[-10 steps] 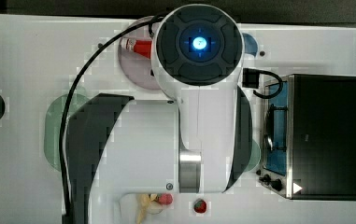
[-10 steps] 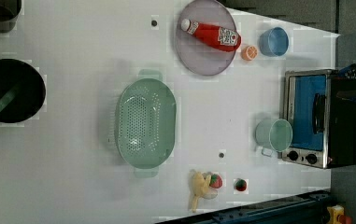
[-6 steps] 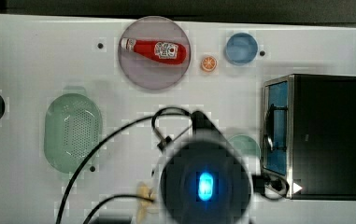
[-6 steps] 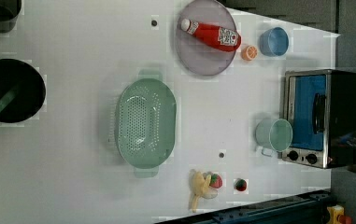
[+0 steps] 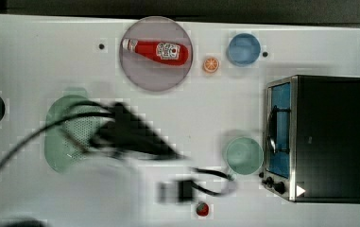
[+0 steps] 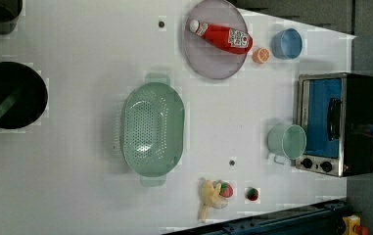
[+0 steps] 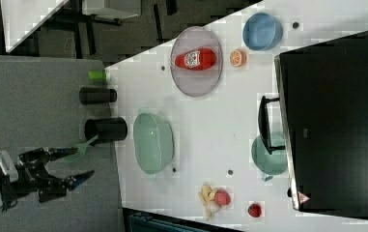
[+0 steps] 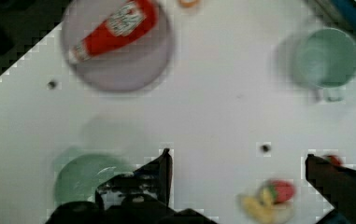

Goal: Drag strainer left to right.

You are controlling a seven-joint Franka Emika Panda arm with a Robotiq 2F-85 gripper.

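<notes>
The approach is judged under way: the gripper (image 7: 75, 169), fingers apart, is held off the white counter (image 6: 76, 49). The pale mint-green perforated plastic strainer (image 6: 152, 129) is untouched. A descent onto its rim is needed next, then a drag toward three o'clock in the left view.

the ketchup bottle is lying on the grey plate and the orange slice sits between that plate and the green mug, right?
Not quite. The ketchup bottle does lie on the grey plate, but the orange slice sits between that plate and the blue bowl, as the top view shows. The green mug stands apart, in front of the toaster oven.

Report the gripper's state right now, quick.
Gripper: open, fingers spread wide, holding nothing; the pale mint-green perforated plastic strainer sits free on the white table.
</notes>
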